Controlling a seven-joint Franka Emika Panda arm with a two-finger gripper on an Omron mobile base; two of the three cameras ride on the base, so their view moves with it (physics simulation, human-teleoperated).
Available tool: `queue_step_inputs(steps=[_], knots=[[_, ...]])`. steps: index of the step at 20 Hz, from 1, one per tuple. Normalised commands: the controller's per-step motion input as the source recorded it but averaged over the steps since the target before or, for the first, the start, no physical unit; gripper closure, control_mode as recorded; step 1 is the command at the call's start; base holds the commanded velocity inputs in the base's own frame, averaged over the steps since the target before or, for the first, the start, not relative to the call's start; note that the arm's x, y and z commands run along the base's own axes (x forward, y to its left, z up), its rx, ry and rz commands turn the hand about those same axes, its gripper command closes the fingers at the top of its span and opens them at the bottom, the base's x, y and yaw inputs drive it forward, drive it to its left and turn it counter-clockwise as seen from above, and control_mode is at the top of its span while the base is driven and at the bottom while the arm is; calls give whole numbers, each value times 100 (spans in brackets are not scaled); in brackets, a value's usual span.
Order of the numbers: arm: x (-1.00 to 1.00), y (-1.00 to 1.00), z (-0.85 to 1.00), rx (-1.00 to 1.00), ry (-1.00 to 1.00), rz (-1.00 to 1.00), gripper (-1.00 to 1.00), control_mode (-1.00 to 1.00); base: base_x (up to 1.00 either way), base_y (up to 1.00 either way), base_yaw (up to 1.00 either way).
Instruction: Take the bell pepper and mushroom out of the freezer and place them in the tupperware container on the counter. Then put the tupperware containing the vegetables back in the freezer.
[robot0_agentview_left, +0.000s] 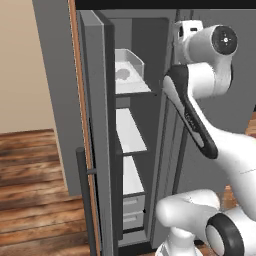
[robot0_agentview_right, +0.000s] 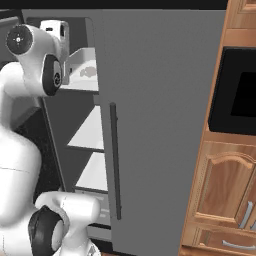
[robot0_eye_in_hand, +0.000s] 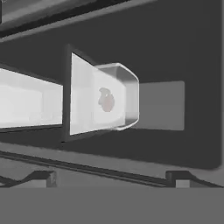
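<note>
1 freezer (robot0_agentview_left: 135, 150), 1 tupperware (robot0_agentview_left: 131, 67), 3 shelves (robot0_agentview_left: 131, 132).

Arm (robot0_agentview_left: 200, 85) raised high, tool (robot0_eye_in_hand: 111, 177) jaws spread wide.

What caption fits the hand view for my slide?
Open gripper faces the white tupperware container on a freezer shelf, something small inside.

Freezer (robot0_agentview_left: 145, 125) doorway open and unobstructed, tupperware container (robot0_agentview_left: 129, 70) on the top shelf (robot0_agentview_left: 131, 88).
</note>
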Motion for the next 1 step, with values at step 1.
queue_step_inputs(steps=[1], knots=[[-100,-13,5,2,-13,2,-100,-100,0,0,0]])
